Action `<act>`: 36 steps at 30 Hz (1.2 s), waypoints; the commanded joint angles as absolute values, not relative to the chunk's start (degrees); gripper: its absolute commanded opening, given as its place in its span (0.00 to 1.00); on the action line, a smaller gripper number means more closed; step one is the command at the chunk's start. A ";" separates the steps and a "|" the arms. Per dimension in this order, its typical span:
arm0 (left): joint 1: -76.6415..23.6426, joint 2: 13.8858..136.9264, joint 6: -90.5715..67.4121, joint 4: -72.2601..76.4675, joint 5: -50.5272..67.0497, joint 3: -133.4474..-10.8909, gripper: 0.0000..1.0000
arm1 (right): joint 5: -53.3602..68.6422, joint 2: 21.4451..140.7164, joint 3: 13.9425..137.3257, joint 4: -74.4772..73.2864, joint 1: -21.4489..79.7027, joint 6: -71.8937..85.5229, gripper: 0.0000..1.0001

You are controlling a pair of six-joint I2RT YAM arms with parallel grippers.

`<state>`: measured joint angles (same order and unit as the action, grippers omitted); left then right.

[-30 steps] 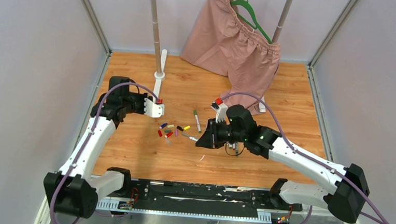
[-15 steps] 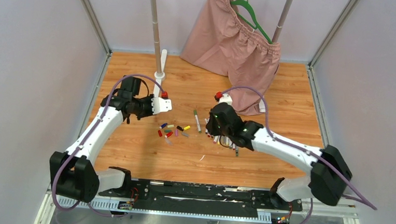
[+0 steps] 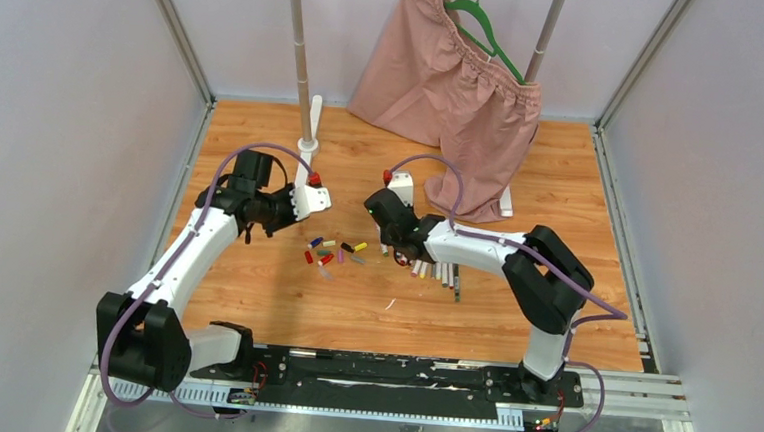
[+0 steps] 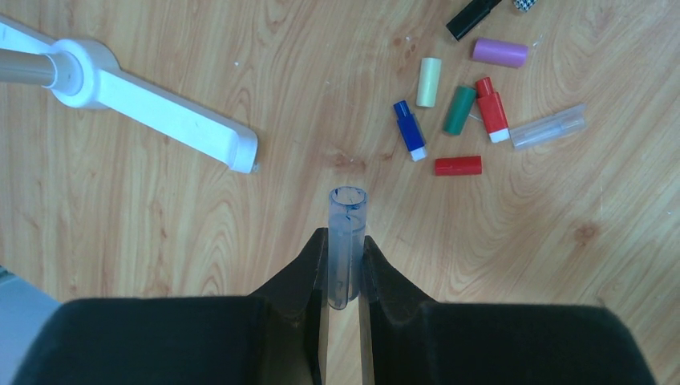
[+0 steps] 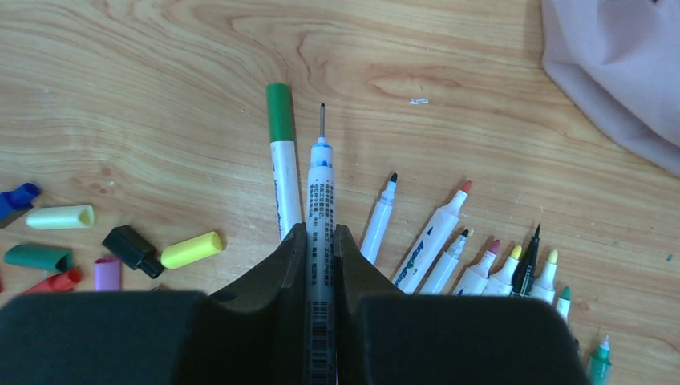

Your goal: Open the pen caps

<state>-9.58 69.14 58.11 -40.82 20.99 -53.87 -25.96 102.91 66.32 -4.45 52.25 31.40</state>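
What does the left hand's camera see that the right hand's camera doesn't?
Only the left wrist view: a clear cap pinched in the left gripper, and a white stand foot. Only the right wrist view: an uncapped pen in the right gripper, a green-capped pen, a row of open pens and pink cloth. Both: the loose coloured caps on the wooden table.

Eight loose pen caps lie on the surface in the left wrist view: two red, and one each blue, green, pale yellow, purple, black and clear. A ninth cap, bluish-clear, sits in the left pincer. The right wrist view adds one bright yellow cap. There is one green-capped pen, one uncapped pen in the right pincer, and nine bare-tipped pens fanned to its right. At the far side stand two poles, one pair of shorts and one hanger.
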 commanded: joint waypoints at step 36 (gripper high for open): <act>-9.76 89.75 50.58 -36.29 18.24 -58.16 0.00 | -19.27 92.51 55.78 -3.59 48.27 36.24 0.25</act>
<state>-9.52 86.76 51.77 -39.09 18.79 -55.37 -19.53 97.12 58.04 -1.58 49.28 35.35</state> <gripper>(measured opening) 0.175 0.249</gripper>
